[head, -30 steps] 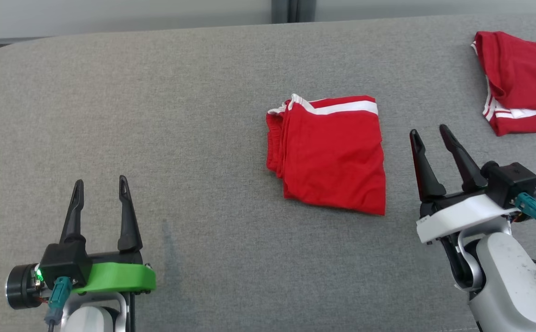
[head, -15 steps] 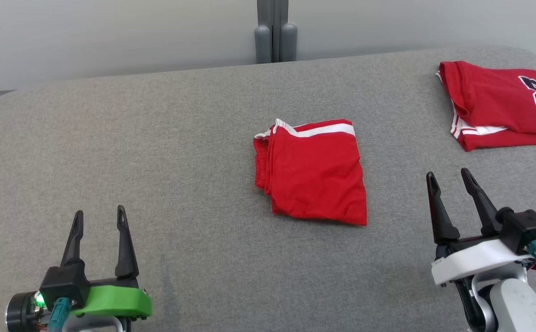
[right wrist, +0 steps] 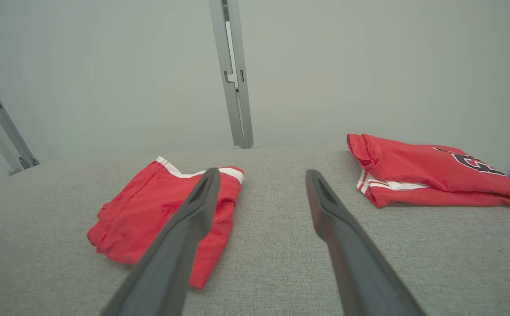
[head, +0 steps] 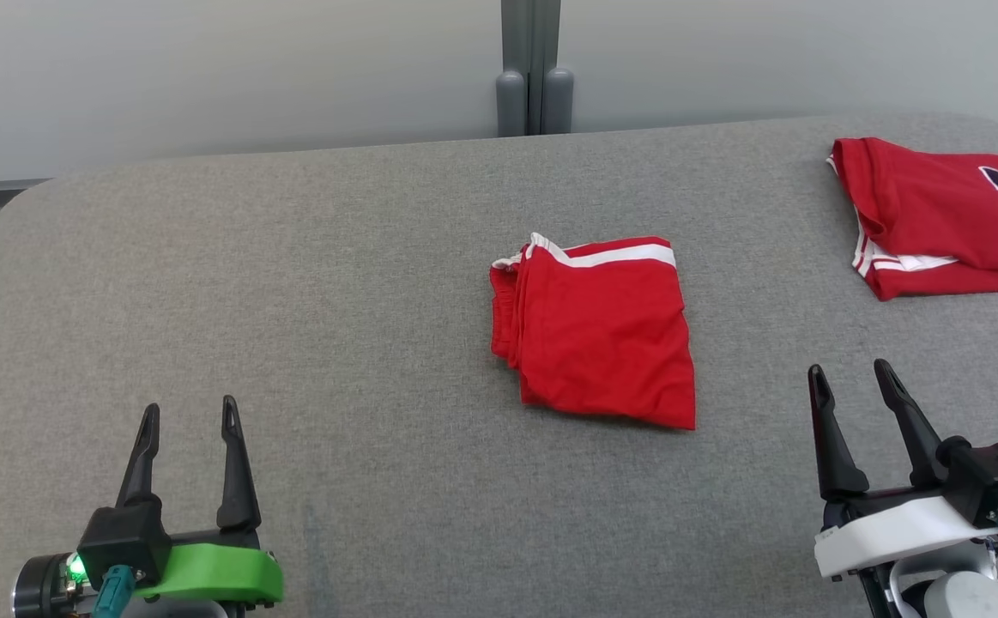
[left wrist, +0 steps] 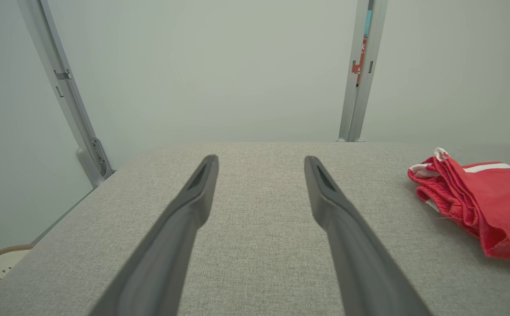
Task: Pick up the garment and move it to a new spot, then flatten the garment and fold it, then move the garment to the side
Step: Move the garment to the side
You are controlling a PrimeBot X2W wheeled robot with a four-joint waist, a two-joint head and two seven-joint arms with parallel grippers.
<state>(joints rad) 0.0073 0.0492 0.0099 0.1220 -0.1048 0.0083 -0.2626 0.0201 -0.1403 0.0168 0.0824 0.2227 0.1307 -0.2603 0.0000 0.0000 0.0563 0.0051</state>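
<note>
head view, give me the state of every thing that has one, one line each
shorts: folded, lying flat, not held
jersey: folded, lying flat on the far right, not held
left gripper: open, empty, well clear of the shorts
right gripper: open, empty, near the shorts but not touching

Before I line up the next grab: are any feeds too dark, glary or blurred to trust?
Head view: even soft light, no glare, folded shorts and jersey sharp. Left wrist view: left gripper's fingers soft up close, wall posts splayed by the wide lens. Right wrist view: right gripper's fingers equally soft, one covering part of the shorts.
</note>
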